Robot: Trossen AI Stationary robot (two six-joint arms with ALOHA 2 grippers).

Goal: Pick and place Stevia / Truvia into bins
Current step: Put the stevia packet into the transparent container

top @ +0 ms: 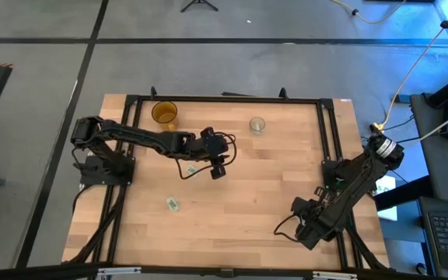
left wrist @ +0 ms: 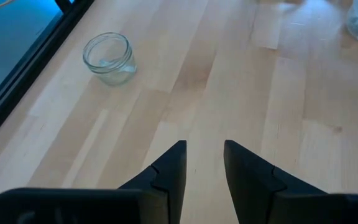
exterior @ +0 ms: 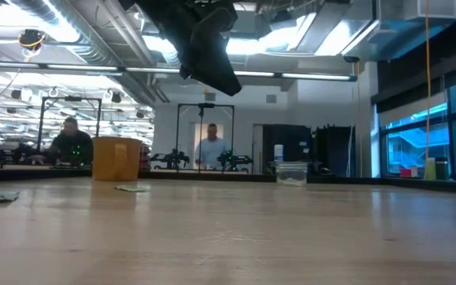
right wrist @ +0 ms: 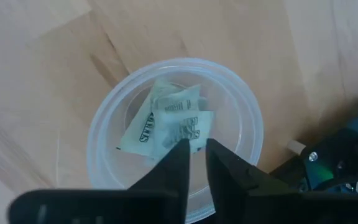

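Observation:
In the right wrist view a shallow, round, clear bin (right wrist: 173,62) stands on the wood with a few white-and-green Stevia sachets (right wrist: 146,129) lying in it. My right gripper (right wrist: 196,144) hangs over it near the table's near right corner (top: 306,229), pointing down, its fingers a narrow gap apart with nothing between them. The top sachet (right wrist: 182,121) lies just past the fingertips. My left gripper (left wrist: 204,146) hovers open over the table's middle (top: 218,167). Two more sachets (top: 173,204) (top: 191,171) lie flat on the table near it. My right gripper's fingertips (right wrist: 182,149) stand right over the near edge of the top sachet (right wrist: 191,142), coming from above. Whether they touch it, I cannot tell. The sachet lies on the others inside the bin.
An orange cup (top: 164,113) and a small glass jar (top: 257,124) stand near the far edge. A black frame (top: 329,140) runs around the table. People sit at desks in the room beyond (exterior: 210,146). Bare wood lies between the two arms.

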